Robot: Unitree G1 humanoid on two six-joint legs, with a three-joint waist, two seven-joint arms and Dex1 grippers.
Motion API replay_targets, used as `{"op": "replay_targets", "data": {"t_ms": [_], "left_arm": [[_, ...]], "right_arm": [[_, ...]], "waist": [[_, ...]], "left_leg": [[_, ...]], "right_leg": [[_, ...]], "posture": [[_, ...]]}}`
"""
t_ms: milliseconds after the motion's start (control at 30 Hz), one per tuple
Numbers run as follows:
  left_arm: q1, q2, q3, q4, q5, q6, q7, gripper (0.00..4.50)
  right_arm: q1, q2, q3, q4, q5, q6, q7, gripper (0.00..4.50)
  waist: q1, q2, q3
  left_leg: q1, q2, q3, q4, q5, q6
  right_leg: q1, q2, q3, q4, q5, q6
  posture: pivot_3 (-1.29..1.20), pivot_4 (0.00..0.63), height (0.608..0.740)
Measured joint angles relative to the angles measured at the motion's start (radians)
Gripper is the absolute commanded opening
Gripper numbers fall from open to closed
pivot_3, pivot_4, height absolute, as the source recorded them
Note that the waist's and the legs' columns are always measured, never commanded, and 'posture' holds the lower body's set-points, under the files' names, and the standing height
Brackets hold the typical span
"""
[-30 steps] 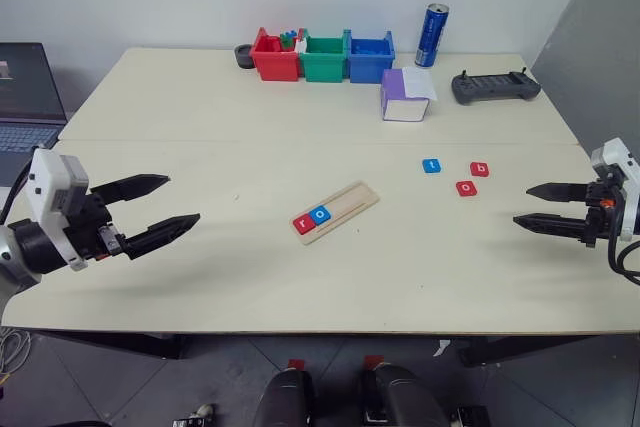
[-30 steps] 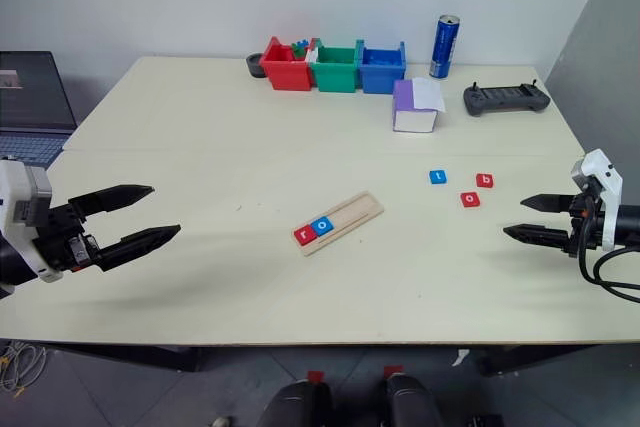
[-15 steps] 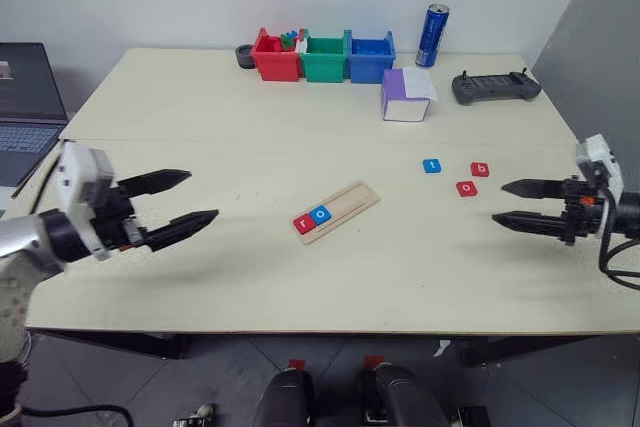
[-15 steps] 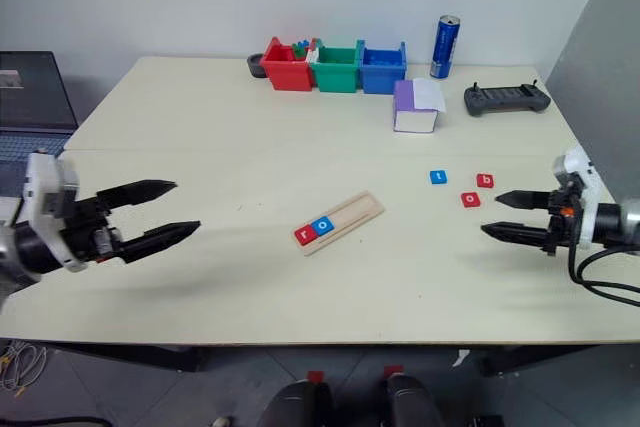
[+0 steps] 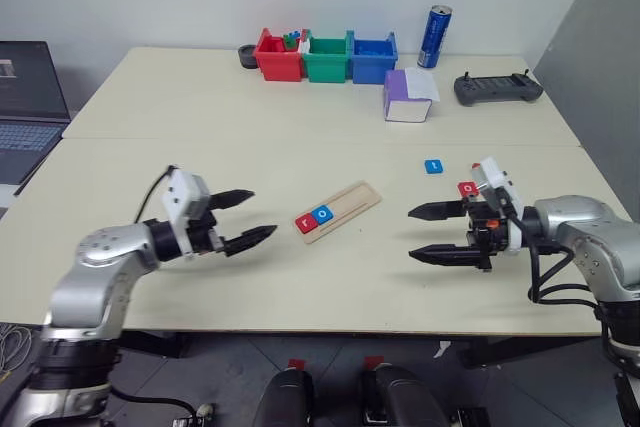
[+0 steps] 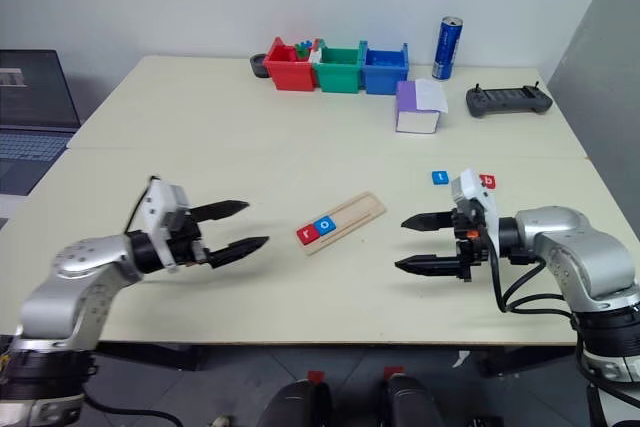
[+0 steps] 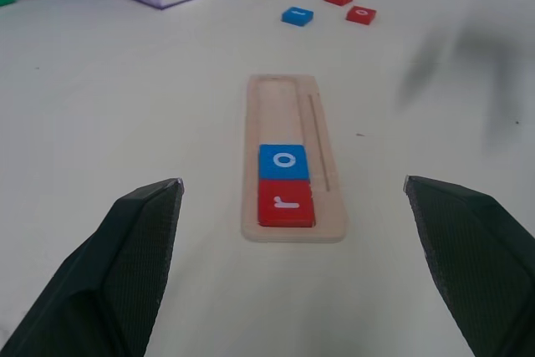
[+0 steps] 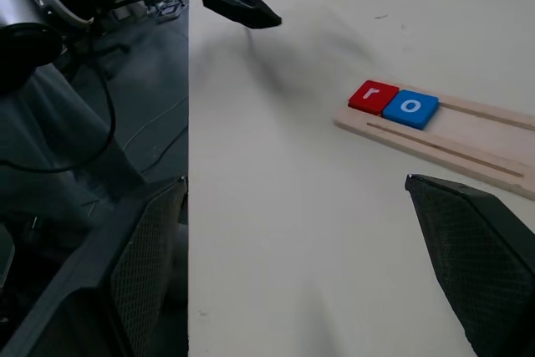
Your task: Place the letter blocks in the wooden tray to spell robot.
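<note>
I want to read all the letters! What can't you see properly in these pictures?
- Red b tile: right eye view, partly behind the right gripper's white housing.
- Red tile beside it: left eye view, letter too small.
- Red bin's contents: too small to name.
- Laptop: cut off by the picture's edge.

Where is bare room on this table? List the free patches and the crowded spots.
Free: the broad stretch between the bins and the wooden tray, and the near edge in front of the tray. Crowded: the back row by the purple box, can and controller; loose letter blocks by the right claw.
</note>
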Motion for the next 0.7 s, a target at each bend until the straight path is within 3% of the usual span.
{"op": "replay_targets", "data": {"t_ms": [167, 367, 700], "left_arm": [[-0.093, -0.032, -0.076, 0.167, 0.118, -0.107, 0.006, 4.50], [-0.165, -0.099, -0.116, 0.313, 0.151, -0.176, -0.038, 4.50], [-0.173, -0.123, -0.131, 0.358, 0.185, -0.196, -0.056, 4.50]], "right_arm": [[-0.003, 0.017, 0.011, -0.016, 0.000, 0.000, -0.013, 4.47], [-0.003, 0.026, 0.013, -0.037, 0.002, 0.002, -0.027, 4.47], [0.009, 0.040, 0.020, -0.080, 0.009, 0.010, -0.069, 4.47]], "waist": [[-0.001, 0.000, 0.000], [-0.002, 0.000, 0.000], [-0.002, 0.000, 0.000]], "left_leg": [[0.000, 0.000, 0.000, 0.003, 0.000, 0.000], [0.000, 0.001, 0.000, 0.010, 0.000, 0.000], [0.000, 0.001, 0.000, 0.010, 0.000, 0.000]], "right_leg": [[-0.001, 0.000, 0.000, 0.006, 0.000, 0.000], [-0.001, 0.000, 0.000, 0.011, 0.000, 0.000], [-0.001, 0.000, 0.000, 0.012, 0.000, 0.000]], "posture": [[0.00, 0.150, 0.740], [0.00, 0.150, 0.740], [0.00, 0.150, 0.740]]}}
